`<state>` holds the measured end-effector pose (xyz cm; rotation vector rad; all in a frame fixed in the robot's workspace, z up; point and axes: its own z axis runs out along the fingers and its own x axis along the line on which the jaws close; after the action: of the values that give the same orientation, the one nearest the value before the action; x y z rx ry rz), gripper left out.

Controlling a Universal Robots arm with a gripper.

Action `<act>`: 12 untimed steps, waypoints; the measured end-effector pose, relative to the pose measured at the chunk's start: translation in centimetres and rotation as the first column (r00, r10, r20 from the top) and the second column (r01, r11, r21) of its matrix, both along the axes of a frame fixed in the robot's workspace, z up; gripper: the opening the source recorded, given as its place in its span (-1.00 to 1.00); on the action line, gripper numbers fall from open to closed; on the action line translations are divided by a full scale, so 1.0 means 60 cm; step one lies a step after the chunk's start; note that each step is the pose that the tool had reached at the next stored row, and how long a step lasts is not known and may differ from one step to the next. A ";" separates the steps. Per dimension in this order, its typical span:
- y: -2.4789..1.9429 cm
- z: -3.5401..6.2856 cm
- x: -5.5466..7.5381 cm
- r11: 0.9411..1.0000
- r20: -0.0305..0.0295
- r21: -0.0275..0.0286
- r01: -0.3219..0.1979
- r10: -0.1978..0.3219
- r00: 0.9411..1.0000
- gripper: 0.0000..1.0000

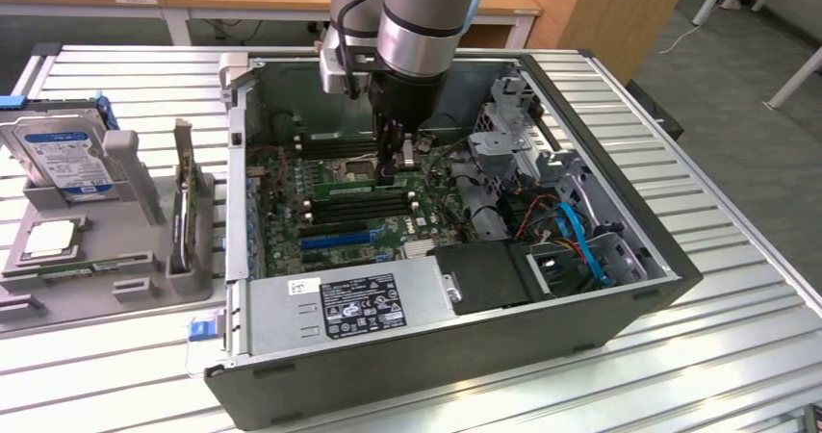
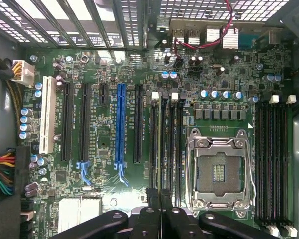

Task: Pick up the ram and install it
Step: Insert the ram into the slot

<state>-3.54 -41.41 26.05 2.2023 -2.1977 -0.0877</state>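
The ram [image 1: 360, 189] is a long, narrow green board standing on its long edge in a memory slot of the motherboard [image 1: 289, 197], inside the open computer case [image 1: 514, 346]. In the exterior view it shows as a thin green strip running roughly from 9 o'clock to 3 o'clock. It sits just at 6 o'clock of the processor socket [image 1: 354, 169], with more dark slots at its own 6 o'clock. In the wrist view the ram [image 2: 164, 139] appears edge-on and upright among parallel slots beside the processor socket [image 2: 218, 172]. Whether it is fully seated cannot be told.
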 end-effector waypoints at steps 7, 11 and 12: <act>0.0000 -0.002 0.000 1.000 0.000 0.000 0.000 0.000 1.000 -0.77; 0.0000 -0.005 0.000 1.000 0.000 0.000 0.000 0.000 1.000 -0.77; 0.0000 -0.005 0.000 1.000 0.000 0.000 0.000 0.000 1.000 -0.77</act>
<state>-3.55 -41.42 25.73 2.2022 -2.1978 -0.0878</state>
